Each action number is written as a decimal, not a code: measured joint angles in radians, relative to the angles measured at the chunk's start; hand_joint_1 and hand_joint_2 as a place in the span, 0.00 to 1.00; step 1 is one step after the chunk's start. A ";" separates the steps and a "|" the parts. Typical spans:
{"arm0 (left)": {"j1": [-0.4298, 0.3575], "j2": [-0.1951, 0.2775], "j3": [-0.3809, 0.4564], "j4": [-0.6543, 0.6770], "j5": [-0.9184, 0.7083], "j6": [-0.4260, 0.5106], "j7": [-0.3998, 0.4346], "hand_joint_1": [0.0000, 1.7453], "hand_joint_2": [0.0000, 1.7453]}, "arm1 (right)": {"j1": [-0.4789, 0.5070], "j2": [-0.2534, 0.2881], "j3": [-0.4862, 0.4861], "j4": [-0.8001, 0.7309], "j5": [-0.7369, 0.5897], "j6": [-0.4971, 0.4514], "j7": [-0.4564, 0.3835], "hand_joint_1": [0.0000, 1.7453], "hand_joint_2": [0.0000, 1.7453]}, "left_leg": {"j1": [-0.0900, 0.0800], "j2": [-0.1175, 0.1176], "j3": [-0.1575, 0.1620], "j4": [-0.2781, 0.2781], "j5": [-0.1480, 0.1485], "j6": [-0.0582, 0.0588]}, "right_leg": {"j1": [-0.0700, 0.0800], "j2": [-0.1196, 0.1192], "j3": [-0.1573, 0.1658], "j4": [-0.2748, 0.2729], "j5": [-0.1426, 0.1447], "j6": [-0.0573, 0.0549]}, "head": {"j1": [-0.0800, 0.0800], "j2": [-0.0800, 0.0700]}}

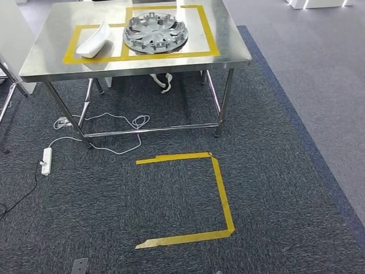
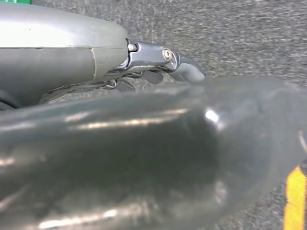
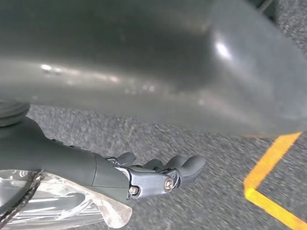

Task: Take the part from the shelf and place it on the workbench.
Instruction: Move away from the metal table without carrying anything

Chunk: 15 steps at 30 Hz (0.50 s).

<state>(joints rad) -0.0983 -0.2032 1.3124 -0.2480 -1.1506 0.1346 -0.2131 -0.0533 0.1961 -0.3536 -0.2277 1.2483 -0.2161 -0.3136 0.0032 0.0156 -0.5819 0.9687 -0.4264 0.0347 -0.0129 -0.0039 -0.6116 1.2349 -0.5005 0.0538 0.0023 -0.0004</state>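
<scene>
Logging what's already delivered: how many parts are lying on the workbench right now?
2. A round grey wheel cover lies near the middle of the workbench, inside the yellow tape outline. A white curved part lies just beside it, toward the robot's left. The table's far edge is cropped.

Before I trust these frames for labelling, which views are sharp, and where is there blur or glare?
Head view: sharp, with soft glare on the steel workbench. Left wrist view: left hand fairly crisp, the dark glossy surface beside it blurred with highlight streaks. Right wrist view: right hand in focus, carpet slightly smeared, dark surface blurred.
</scene>
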 joint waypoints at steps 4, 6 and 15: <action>-0.001 0.000 0.000 0.000 0.000 0.001 0.000 0.00 0.00 | -0.009 0.000 -0.001 0.000 0.001 -0.001 -0.001 0.00 0.00 | -0.003 -0.001 -0.028 0.019 0.028 -0.023 | 0.002 0.000 0.195 -0.277 -0.059 -0.014 | 0.001 0.000; 0.000 0.000 0.001 0.000 0.001 0.001 0.000 0.00 0.00 | -0.010 0.000 -0.002 0.000 0.002 -0.003 -0.001 0.00 0.00 | 0.000 -0.001 -0.035 0.022 0.038 -0.037 | 0.003 -0.001 0.193 -0.299 -0.067 -0.031 | 0.001 0.000; 0.006 0.000 0.005 0.000 0.011 0.000 0.002 0.00 0.00 | -0.004 0.001 -0.012 0.001 0.018 -0.008 -0.001 0.00 0.00 | 0.003 -0.008 -0.040 0.218 -0.092 -0.050 | 0.015 -0.007 0.151 -0.286 -0.025 -0.060 | -0.003 0.000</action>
<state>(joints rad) -0.0920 -0.2032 1.3174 -0.2484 -1.1393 0.1350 -0.2113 -0.0575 0.1968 -0.3660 -0.2266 1.2664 -0.2237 -0.3143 0.0063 0.0078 -0.6221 1.1869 -0.5184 -0.0151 0.0019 -0.0110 -0.4611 0.9494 -0.5252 -0.0064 -0.0004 -0.0004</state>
